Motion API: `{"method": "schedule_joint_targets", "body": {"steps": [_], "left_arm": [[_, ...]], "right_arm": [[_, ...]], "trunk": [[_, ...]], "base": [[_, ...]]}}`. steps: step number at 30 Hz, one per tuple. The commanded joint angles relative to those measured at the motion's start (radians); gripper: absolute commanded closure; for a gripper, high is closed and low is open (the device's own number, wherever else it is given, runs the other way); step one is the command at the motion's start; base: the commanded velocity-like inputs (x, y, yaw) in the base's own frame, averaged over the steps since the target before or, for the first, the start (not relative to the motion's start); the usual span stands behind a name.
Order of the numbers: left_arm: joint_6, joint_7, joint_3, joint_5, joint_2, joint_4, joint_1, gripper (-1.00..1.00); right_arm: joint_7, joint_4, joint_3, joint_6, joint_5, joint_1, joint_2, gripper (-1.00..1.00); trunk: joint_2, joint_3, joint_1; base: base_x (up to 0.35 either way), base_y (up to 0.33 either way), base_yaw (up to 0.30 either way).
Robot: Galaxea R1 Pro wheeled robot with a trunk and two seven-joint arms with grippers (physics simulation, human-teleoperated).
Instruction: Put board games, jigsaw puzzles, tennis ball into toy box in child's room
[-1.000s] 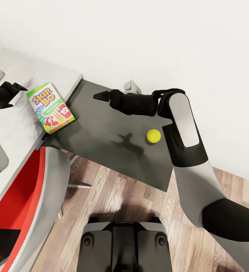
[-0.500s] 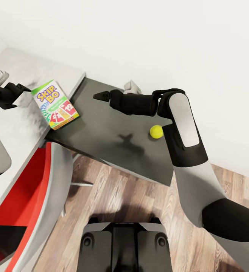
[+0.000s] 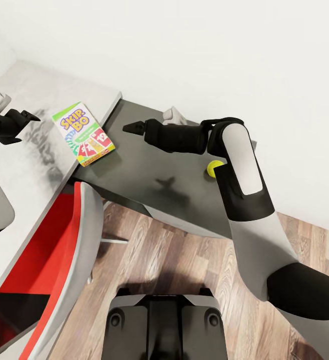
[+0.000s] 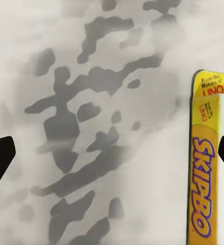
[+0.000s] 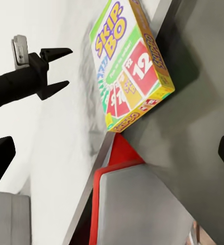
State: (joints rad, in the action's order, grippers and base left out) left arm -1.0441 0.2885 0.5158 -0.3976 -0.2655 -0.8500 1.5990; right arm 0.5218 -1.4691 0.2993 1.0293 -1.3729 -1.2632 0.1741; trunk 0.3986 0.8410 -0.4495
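My left jaws [image 3: 27,119] open and empty, Skip-Bo box [image 3: 83,133] just beside them on the bench [image 3: 24,165], my right jaws [image 3: 129,128] open, tennis ball [image 3: 214,167] behind them.

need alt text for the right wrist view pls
A Skip-Bo box lies on a pale desk top, one corner overhanging its edge. Beside it, apart from it, hovers the left claw, open and empty. A red and grey chair sits below.

Skip-Bo box [image 3: 83,133]: green-orange print, purple-yellow lettering, red number cards. Tennis ball [image 3: 213,166]: yellow-green. Table [image 3: 29,165]: white top, grey blotches. Chair [image 3: 54,250]: red seat, grey shell.
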Motion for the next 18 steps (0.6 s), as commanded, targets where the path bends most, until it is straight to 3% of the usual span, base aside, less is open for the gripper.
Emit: {"method": "schedule_joint_targets", "body": {"steps": [1, 18], "left_arm": [[-0.003, 0.009, 0.001, -0.010, 0.000, 0.000, 0.001, -1.00], [-0.003, 0.009, 0.001, -0.012, 0.002, -0.001, -0.007, -1.00]], "right_arm": [[0.010, 0.000, 0.000, 0.002, -0.009, -0.001, 0.000, -1.00], [0.010, 0.003, 0.001, 0.002, -0.009, -0.001, 0.000, -1.00]], "trunk": [[0.002, 0.001, -0.001], [0.002, -0.006, -0.001]], "base": [[-0.007, 0.011, 0.000], [-0.031, 0.002, 0.021]]}}
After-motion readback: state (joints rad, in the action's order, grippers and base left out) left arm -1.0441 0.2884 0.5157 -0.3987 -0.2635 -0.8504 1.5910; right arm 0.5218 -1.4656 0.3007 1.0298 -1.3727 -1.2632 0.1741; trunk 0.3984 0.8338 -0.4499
